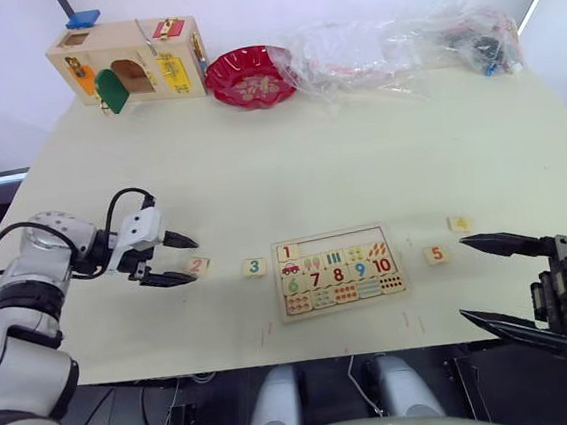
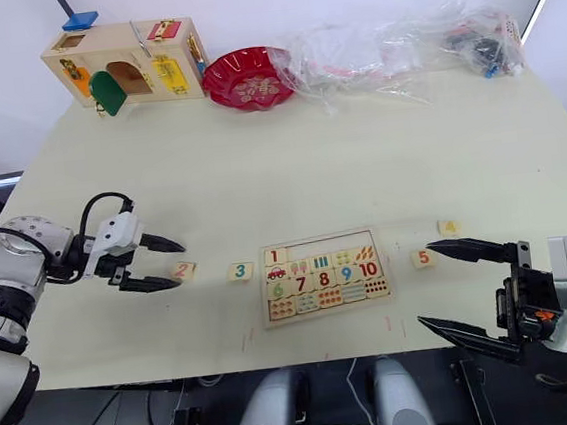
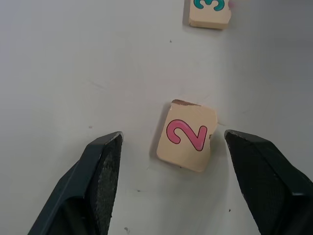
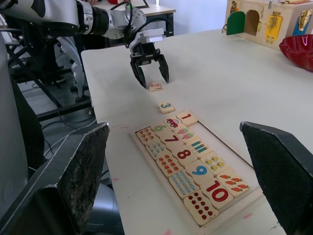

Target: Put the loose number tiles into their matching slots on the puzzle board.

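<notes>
Your left gripper (image 1: 173,259) spread, tile 2 (image 3: 187,136) lying between its fingers for the pinch | right gripper (image 1: 491,281) spread, idle beside tile 5 (image 1: 435,254) | puzzle board (image 1: 338,271) between both.

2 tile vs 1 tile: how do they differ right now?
The 2 tile lies loose on the table, to the robot's left of the puzzle board; the 1 tile sits seated in the board's top row. The 2 is pink, the 1 red. The open left gripper brackets the 2; nothing is near the 1. Both are pale square tiles, face up.
</notes>
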